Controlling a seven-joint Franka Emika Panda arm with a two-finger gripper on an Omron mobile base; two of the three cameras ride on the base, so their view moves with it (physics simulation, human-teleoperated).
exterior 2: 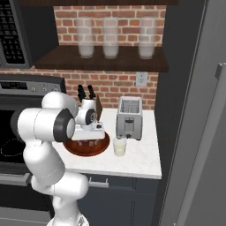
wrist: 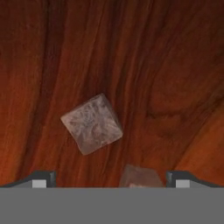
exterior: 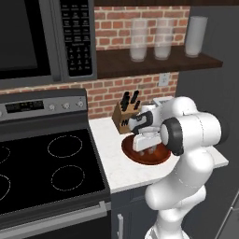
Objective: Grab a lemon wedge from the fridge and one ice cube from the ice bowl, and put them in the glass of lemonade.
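My gripper (exterior: pixel 145 150) hangs fingers-down inside the reddish-brown ice bowl (exterior: pixel 134 157), low over its floor. From the right it shows as the gripper (exterior 2: pixel 88 142) over the ice bowl (exterior 2: pixel 99 148). Up close, the gripper (wrist: pixel 111 179) is open, its tips wide apart. One frosty ice cube (wrist: pixel 92 124) lies ahead on the wood. A second ice cube (wrist: pixel 139 176) sits between the tips, touching neither. The glass of lemonade (exterior 2: pixel 119 147) stands just right of the bowl. The fridge (exterior 2: pixel 194 110) is at the right. The lemon wedge is out of view.
A toaster (exterior 2: pixel 129 117) stands behind the glass and a knife block (exterior: pixel 125 114) behind the bowl. Frosted jars (exterior 2: pixel 110 37) line the shelf above. The stove (exterior: pixel 46 163) is to the left, under a microwave (exterior: pixel 42 37). The fridge's light-grey handle (exterior 2: pixel 216 132) juts near the right edge.
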